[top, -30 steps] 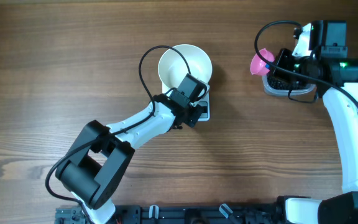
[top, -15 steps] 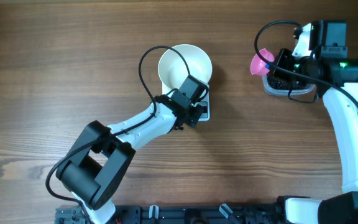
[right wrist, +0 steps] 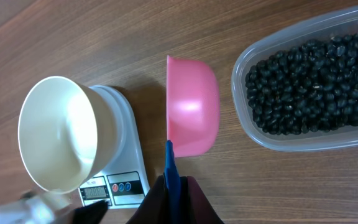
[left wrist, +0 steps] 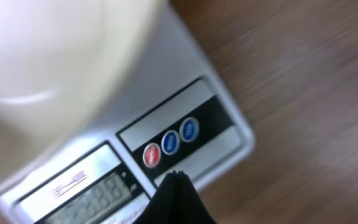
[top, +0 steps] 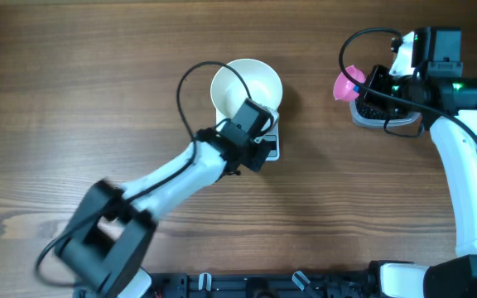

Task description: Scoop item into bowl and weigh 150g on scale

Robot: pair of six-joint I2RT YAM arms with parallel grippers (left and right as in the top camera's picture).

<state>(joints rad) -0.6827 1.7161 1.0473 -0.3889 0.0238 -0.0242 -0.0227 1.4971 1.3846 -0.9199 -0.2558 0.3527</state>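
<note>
Black fingers of the left gripper (left wrist: 177, 186) are pressed together at the front edge of the scale (left wrist: 182, 71), near its buttons (left wrist: 170, 142); the white bowl (left wrist: 48, 62) stands on it beyond. The right gripper (right wrist: 173, 186) is clamped on a pink scoop (right wrist: 194, 106); the black beans (right wrist: 309, 81) lie in a clear tub (right wrist: 272, 140), ahead to its right.

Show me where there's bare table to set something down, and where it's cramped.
Widest free patch: bare table left of the bowl. A narrower strip lies between the bowl and the pink scoop. Crowded: the scale, with the left gripper over its front edge, and the tub, overhung by the right gripper holding the scoop.
</note>
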